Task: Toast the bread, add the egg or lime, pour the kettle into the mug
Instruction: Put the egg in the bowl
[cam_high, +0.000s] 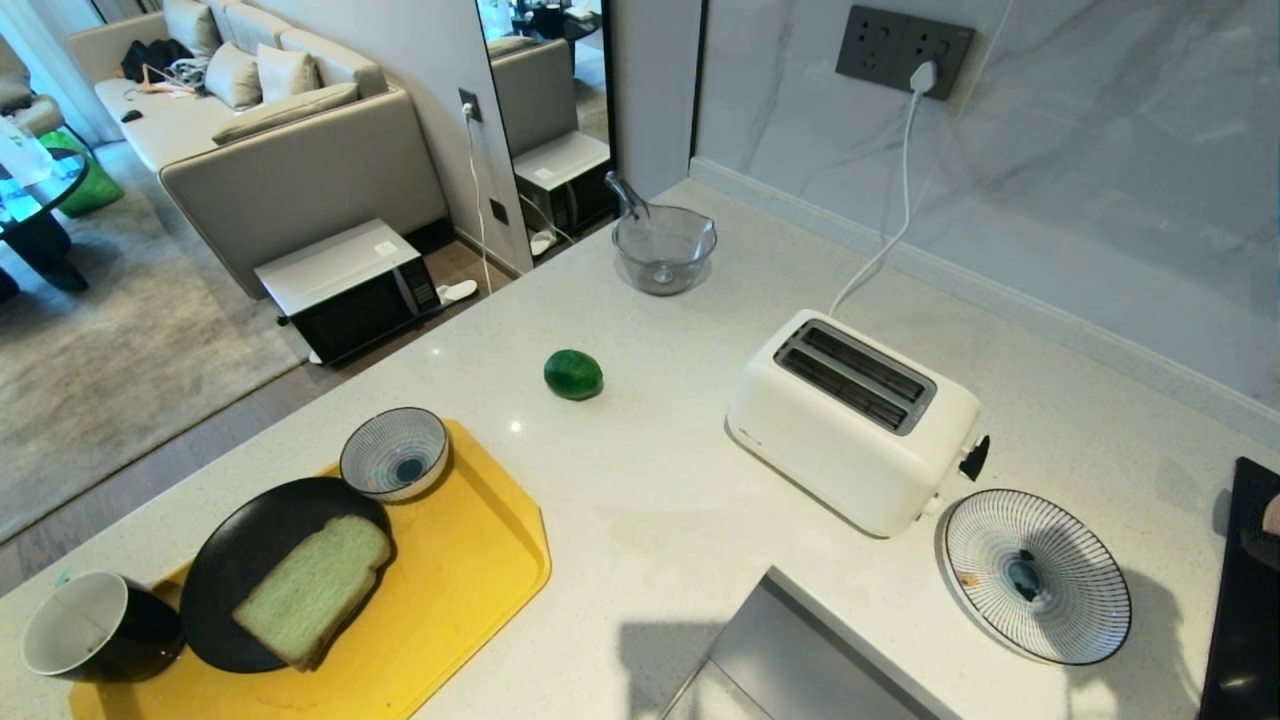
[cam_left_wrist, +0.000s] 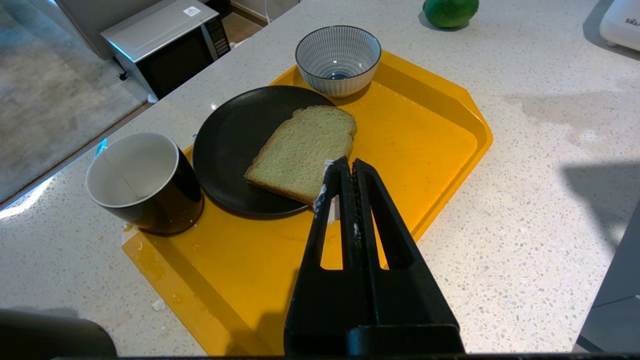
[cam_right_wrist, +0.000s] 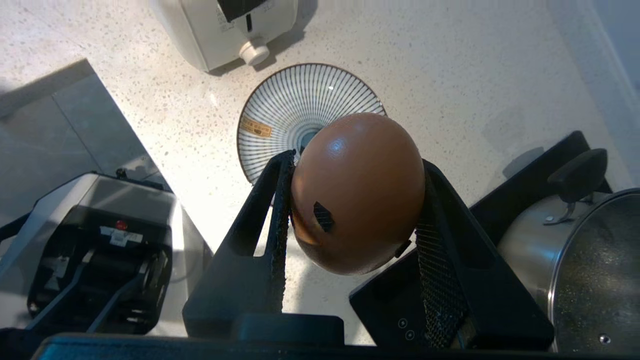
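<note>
My right gripper (cam_right_wrist: 356, 161) is shut on the brown egg (cam_right_wrist: 357, 192) and holds it in the air above the counter, near a striped plate (cam_right_wrist: 290, 105). The pale green bread (cam_high: 312, 590) lies on a black plate (cam_high: 230, 560) on the yellow tray (cam_high: 470, 570). Beside that plate stands the mug (cam_high: 95, 625), black outside and white inside. The lime (cam_high: 573, 374) rests on the counter left of the white toaster (cam_high: 850, 430), whose slots are empty. My left gripper (cam_left_wrist: 350, 162) hangs shut and empty over the tray, near the bread (cam_left_wrist: 302, 150). The kettle is only partly in view.
A striped bowl (cam_high: 393, 453) stands on the tray's far edge. A glass bowl (cam_high: 663, 248) sits at the back of the counter. A black cooktop (cam_high: 1245, 600) with a lidded steel pot (cam_right_wrist: 585, 260) lies at the right. The toaster's cord runs to a wall socket.
</note>
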